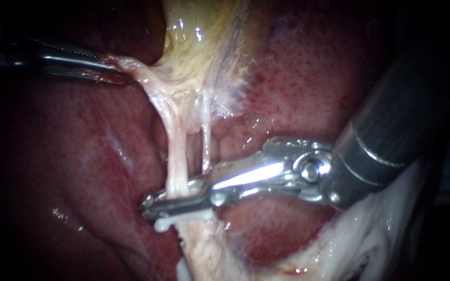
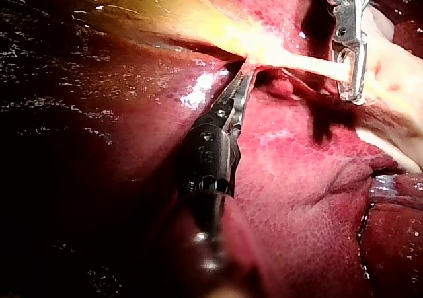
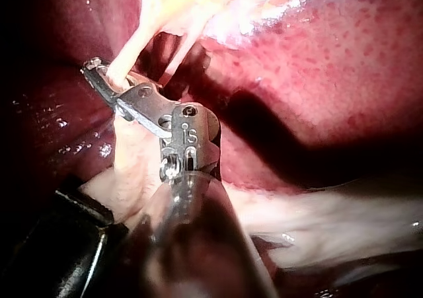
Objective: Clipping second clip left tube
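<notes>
Endoscope view: my right instrument [image 1: 149, 204] comes in from the right and reaches across the liver [image 1: 313, 83]. Its metal jaws are closed around the lower end of the left tube [image 1: 175, 161], one jaw on each side and both pressing on it. This tube is the thicker of two pale strands that run down from the yellowish gallbladder [image 1: 204, 47]. The thin right tube [image 1: 205, 140] hangs just beside it and stays outside my jaws, behind their base. My left instrument [image 1: 111, 72] enters from the left, its jaws clamped on a tag of pale tissue [image 1: 131, 67] at the gallbladder's lower end and drawing it taut to that side.

In the left wrist view, my left instrument [image 2: 246, 73] grips that tissue at the gallbladder's narrow lower end. Ahead of it the left tube [image 2: 310, 65] stretches across to my right instrument [image 2: 355, 96].

In the right wrist view, the left tube [image 3: 132, 50] runs straight into the jaws of my right instrument [image 3: 92, 67] near their tips. The right tube [image 3: 182, 53] passes beside them, apart from the tips.
</notes>
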You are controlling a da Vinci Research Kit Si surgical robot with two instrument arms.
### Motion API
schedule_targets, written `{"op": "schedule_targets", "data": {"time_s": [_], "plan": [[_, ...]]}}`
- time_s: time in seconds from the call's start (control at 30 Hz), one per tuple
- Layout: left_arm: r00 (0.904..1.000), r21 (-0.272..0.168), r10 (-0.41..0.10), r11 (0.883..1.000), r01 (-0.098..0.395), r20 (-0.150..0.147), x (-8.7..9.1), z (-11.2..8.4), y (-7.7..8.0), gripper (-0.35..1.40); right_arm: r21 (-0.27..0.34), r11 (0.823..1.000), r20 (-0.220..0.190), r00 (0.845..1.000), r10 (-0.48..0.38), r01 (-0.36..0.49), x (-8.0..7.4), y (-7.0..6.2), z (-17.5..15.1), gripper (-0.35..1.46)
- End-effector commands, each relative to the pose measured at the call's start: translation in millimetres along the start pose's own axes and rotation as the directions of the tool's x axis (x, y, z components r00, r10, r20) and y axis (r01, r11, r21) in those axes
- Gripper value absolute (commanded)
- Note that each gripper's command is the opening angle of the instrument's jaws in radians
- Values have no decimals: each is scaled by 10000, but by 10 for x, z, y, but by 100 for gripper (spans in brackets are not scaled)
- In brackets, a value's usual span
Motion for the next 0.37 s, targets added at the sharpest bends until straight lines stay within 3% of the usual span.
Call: {"op": "schedule_targets", "data": {"time_s": [0.03, 0.37], "plan": [[10000, 0, -1, 10000, 1, 1, 0, 0, 0, -35, 22, 10000, 19, 10000, -32, 32, 1, -1, 1, -35], [10000, 2, -2, 10000, 2, 1, 0, 1, -1, -35, 65, 10000, 30, 10000, -69, 69, 0, 1, 2, -35]]}}
